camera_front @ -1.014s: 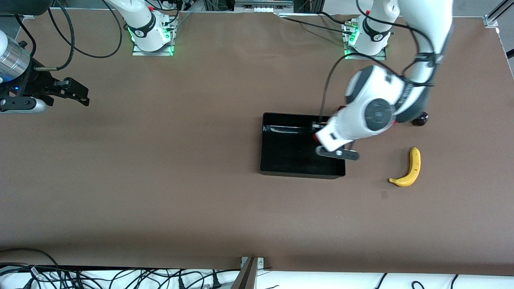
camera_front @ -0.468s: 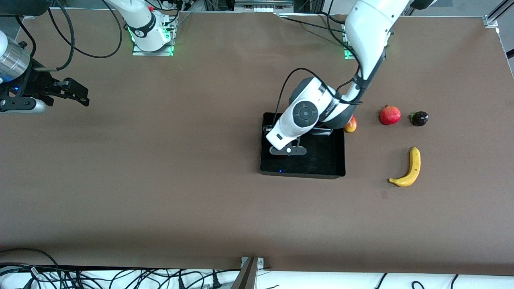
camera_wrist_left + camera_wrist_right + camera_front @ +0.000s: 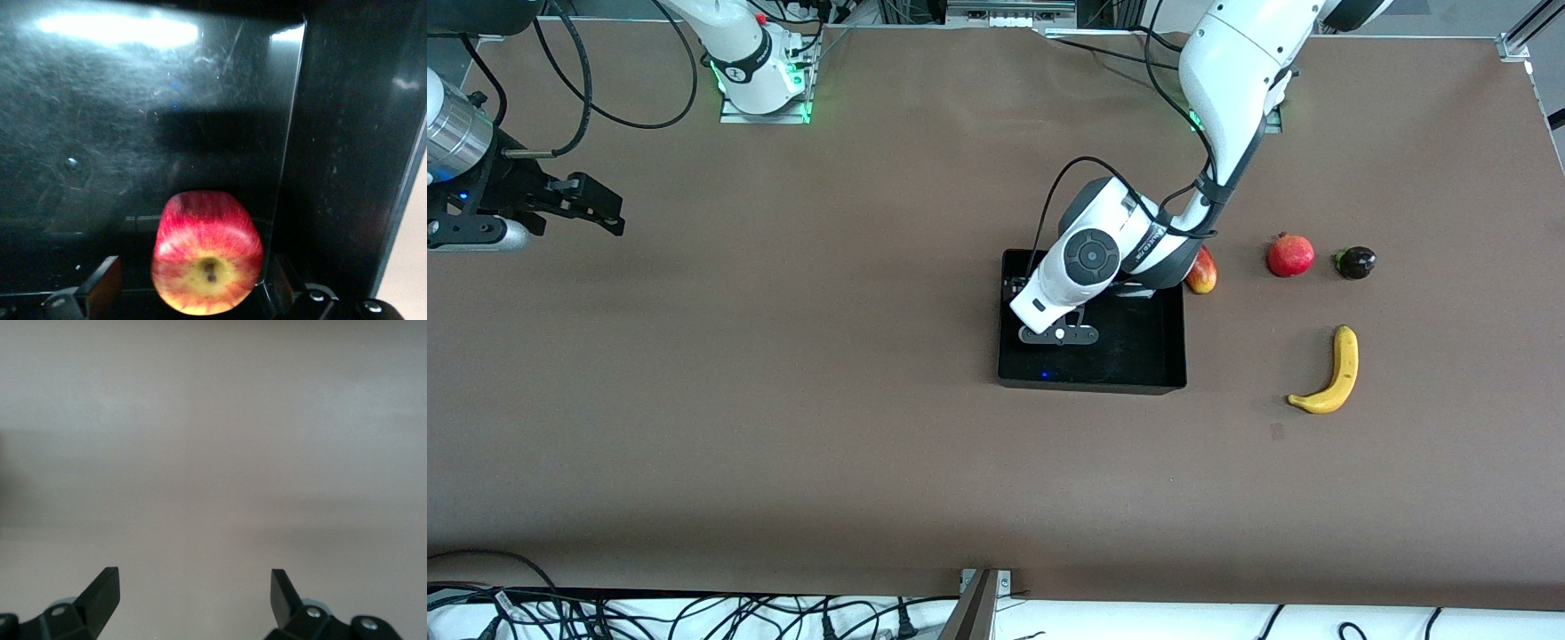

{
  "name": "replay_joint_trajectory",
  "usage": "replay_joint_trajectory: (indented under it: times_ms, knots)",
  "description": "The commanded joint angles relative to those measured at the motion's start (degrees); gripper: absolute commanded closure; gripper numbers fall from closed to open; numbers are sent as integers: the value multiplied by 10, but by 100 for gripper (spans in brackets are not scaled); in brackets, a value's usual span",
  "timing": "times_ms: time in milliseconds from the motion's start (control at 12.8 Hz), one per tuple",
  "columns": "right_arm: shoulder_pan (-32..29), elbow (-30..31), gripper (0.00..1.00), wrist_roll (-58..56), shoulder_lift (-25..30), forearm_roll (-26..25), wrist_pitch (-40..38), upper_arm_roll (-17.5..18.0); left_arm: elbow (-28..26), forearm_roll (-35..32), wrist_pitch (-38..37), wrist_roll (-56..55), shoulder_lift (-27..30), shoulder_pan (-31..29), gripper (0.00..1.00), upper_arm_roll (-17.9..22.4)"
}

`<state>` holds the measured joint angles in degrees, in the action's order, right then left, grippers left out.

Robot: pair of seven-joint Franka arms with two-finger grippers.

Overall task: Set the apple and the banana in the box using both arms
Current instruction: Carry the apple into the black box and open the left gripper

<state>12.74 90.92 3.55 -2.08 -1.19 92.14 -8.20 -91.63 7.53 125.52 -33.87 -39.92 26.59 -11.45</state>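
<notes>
The black box [image 3: 1138, 351] sits mid-table. My left gripper [image 3: 1058, 335] is down inside it, at the part toward the right arm's end. In the left wrist view the red and yellow apple [image 3: 207, 253] lies between the open fingers of my left gripper [image 3: 193, 280], with a gap to one finger, next to the box's glossy wall [image 3: 347, 133]. The hand hides the apple in the front view. The yellow banana [image 3: 1334, 373] lies on the table toward the left arm's end. My right gripper [image 3: 605, 213] waits open and empty over the right arm's end of the table; it also shows in the right wrist view [image 3: 195, 593].
A red-yellow mango [image 3: 1203, 271] lies against the box's outside toward the left arm's end. A red pomegranate [image 3: 1290, 255] and a dark round fruit [image 3: 1355, 262] lie past it. Cables hang at the table's edge nearest the camera.
My left arm swung from the mango's side across the box toward the right arm's end. The box slid slightly that way. The right arm has not moved.
</notes>
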Motion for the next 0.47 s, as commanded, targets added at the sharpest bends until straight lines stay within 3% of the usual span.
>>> replay_joint_trajectory:
  times_ms: [0,156,390]
  knots:
    - [-10,-6,0,-4,-1,-10,1,9,22,-15,-83,-5,40,-31,0,-1]
    - [-10,-6,0,-4,-1,-10,2,9,29,-16,-139,-6,83,-61,0,5]
    - [-10,-6,0,-4,-1,-10,2,9,31,-18,-197,-4,125,-162,0,7]
